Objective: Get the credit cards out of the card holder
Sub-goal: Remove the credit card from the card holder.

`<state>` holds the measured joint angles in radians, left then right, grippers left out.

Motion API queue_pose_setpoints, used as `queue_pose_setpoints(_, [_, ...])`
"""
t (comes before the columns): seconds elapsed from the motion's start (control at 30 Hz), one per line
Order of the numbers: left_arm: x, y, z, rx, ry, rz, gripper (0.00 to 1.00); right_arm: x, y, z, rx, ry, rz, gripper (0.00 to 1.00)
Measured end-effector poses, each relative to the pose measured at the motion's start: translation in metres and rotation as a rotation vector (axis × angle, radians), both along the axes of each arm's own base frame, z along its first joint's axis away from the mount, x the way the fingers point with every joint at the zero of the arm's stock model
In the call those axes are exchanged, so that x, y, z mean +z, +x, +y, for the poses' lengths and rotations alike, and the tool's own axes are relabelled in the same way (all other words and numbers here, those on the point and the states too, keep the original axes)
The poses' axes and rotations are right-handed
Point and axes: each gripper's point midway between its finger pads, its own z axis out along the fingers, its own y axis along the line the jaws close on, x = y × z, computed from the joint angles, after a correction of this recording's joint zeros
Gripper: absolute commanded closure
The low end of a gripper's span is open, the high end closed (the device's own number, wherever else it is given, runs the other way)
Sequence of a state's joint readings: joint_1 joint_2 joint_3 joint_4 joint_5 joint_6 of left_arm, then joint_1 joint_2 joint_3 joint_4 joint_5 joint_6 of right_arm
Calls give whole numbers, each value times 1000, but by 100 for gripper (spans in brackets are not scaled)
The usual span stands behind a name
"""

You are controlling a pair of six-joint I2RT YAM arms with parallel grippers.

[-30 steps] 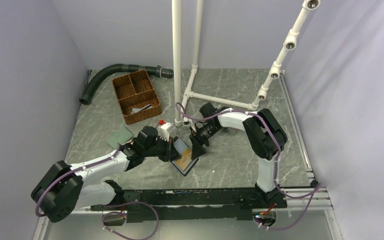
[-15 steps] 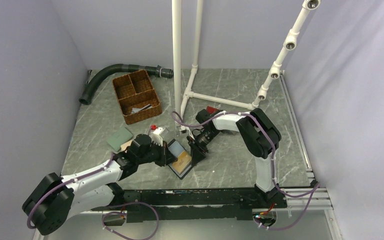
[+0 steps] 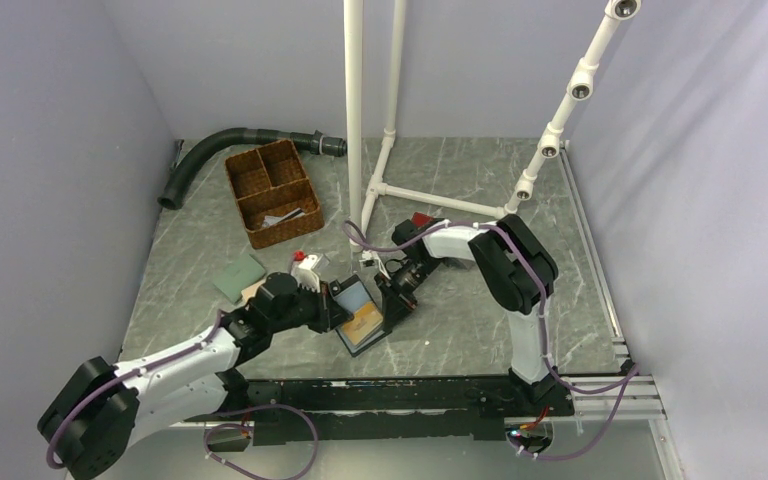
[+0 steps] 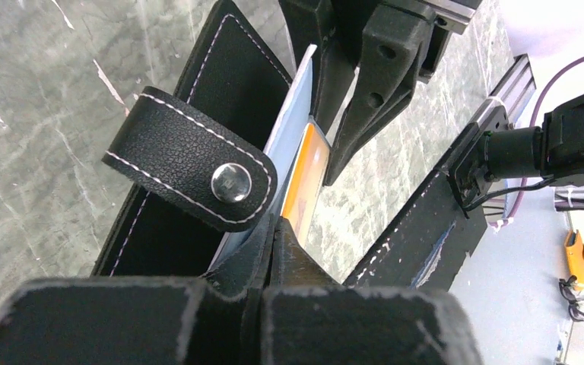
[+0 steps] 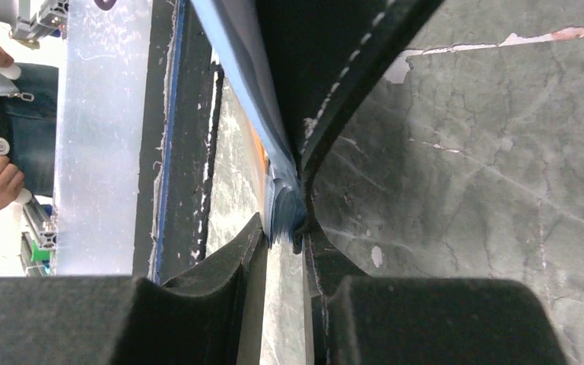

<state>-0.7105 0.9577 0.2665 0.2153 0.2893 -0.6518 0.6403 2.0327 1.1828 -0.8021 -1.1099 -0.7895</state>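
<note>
Your right gripper [image 5: 281, 237], nearly closed, pinches the card holder's [image 4: 228, 84] blue edge, the orange credit card [image 4: 309, 179] just beside its jaws, lengthwise toward the left gripper [image 4: 274, 237] clamped on the other end.

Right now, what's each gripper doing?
Left gripper: closed at the orange card's edge.
Right gripper: astride the wallet's blue panel, gripping it.

Robot lab test cell: plain walls [image 3: 55, 150], aluminium rail frame [image 3: 602, 290], PVC pipe rig [image 3: 353, 100].
</note>
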Motion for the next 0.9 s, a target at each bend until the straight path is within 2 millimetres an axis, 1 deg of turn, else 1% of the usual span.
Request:
queue_pose_setpoints(0.23, [16,6,6,54,-34,-54,100,2,5,0,-9,-22,34,100])
queue_pose_setpoints(0.33, [18,7,9,79,-51,-55,100,2,4,0,-5,-33,52,100])
queue_pose_setpoints(0.57, [16,8,13,125,-72,-4,100,3,-1,-5,2,-62,76,100])
queue_pose_setpoints(0.73, [15,13,19,173,-106,46,100,4,1,-7,7,-90,65,100])
queue_pose_setpoints(0.9, [0,11,16,157,-140,131,100,2,3,-10,9,-118,75,100])
